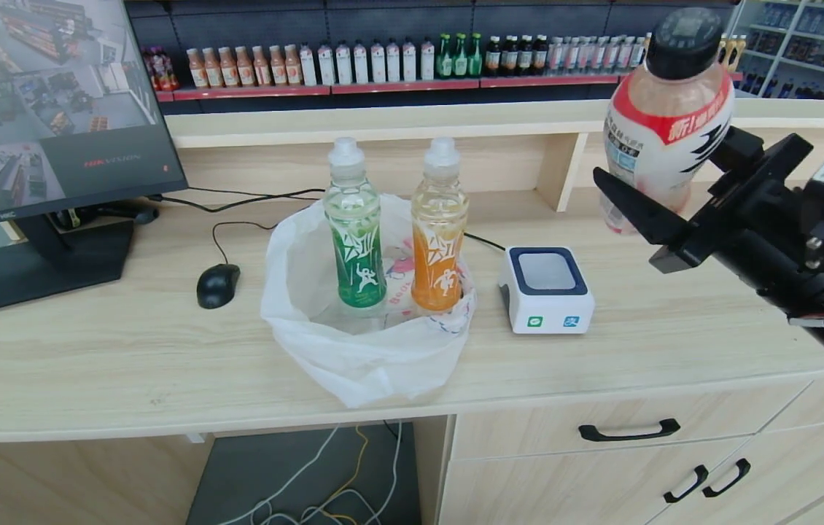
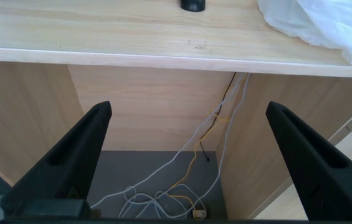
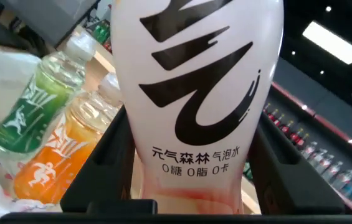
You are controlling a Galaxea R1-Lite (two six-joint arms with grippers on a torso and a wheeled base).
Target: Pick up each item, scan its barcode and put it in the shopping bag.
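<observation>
The right claw (image 1: 663,182) was clamped on the pink bottle (image 1: 667,124), held high right of the scanner (image 1: 547,288), and should lower it, label squarely facing that window, before the bag (image 1: 354,357), while the left claw (image 2: 188,162) hung wide open, empty, in front of the table (image 2: 101,31) edge.

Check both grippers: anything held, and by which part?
The right gripper holds the black-capped pink bottle by its lower body, one finger on each side, cap up. The left gripper is open and holds nothing.
</observation>
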